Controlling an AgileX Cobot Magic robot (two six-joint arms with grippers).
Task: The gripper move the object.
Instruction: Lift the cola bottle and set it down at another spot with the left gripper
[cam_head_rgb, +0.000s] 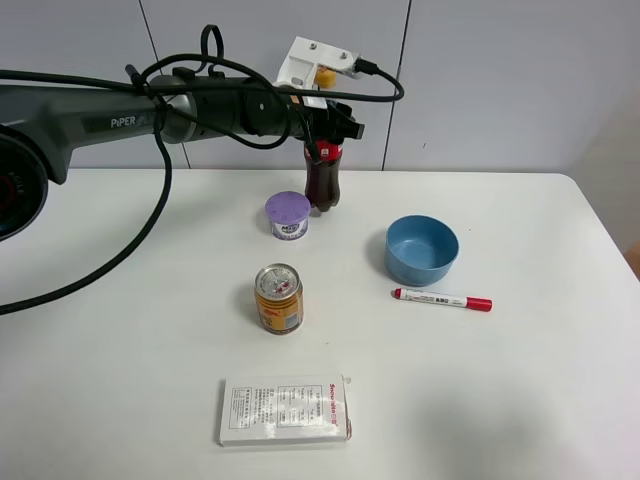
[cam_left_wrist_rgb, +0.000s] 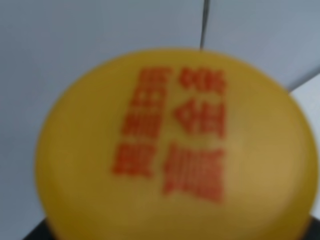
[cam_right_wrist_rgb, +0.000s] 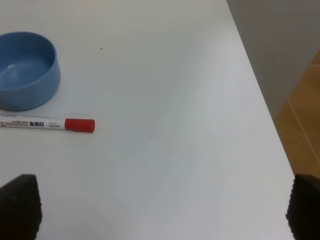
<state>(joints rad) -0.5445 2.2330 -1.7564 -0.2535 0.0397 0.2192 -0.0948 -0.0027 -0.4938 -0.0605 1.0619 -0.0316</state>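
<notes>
The cola bottle (cam_head_rgb: 322, 183) is held just above the back middle of the white table (cam_head_rgb: 120, 300), with dark cola and a red label. My left gripper (cam_head_rgb: 330, 130), black jaws under a white housing, reaches in from the left and is closed around the bottle's neck. The bottle's base is a little above the table top. In the left wrist view the yellow cap (cam_left_wrist_rgb: 170, 150) with red characters fills the frame, and the jaws are hidden. My right gripper (cam_right_wrist_rgb: 160, 210) is open and empty over the table's right part, and it is out of the exterior view.
A purple-lidded cup (cam_head_rgb: 288, 214) stands just left of the bottle. An orange drink can (cam_head_rgb: 278, 297) and a white box (cam_head_rgb: 284, 409) lie nearer the front. A blue bowl (cam_head_rgb: 422, 250) (cam_right_wrist_rgb: 25, 70) and a red-capped marker (cam_head_rgb: 442, 299) (cam_right_wrist_rgb: 45, 123) lie to the right.
</notes>
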